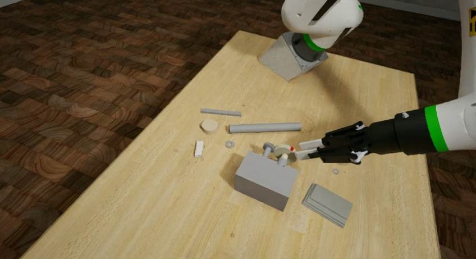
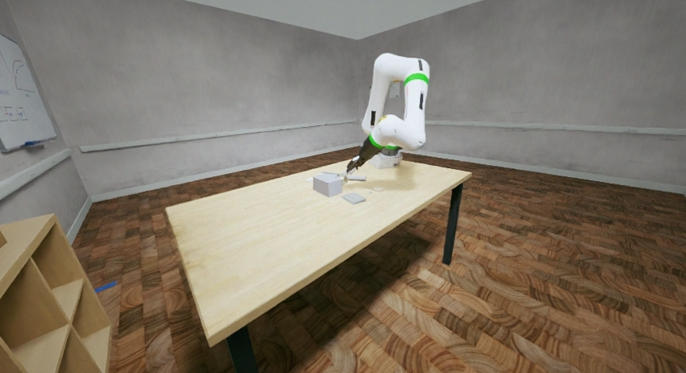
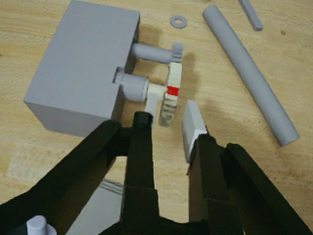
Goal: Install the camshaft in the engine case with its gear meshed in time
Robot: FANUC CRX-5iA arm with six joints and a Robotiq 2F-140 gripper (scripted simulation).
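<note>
The grey engine case (image 1: 264, 180) (image 2: 327, 184) (image 3: 81, 66) stands upright on the table (image 1: 166, 196). The camshaft sits with its shaft in the case's front bearing. Its big cream gear (image 1: 284, 151) (image 3: 168, 101), seen edge-on with a red mark, lies against the small grey crank gear (image 1: 268, 145) (image 3: 178, 53). I cannot tell which tooth meets which gap. My gripper (image 1: 299, 149) (image 2: 347, 171) (image 3: 169, 110) is open. Its fingertips stand just to the right of the big gear, one on each side of its rim, apart from it.
A long grey cylinder (image 1: 264, 127) (image 3: 250, 72), a thin rod (image 1: 220, 112), a cream disc (image 1: 209, 126), a small white block (image 1: 198, 148) and a washer (image 1: 229, 144) lie behind the case. A grey cover plate (image 1: 327, 204) and another washer (image 1: 335, 171) lie under my arm.
</note>
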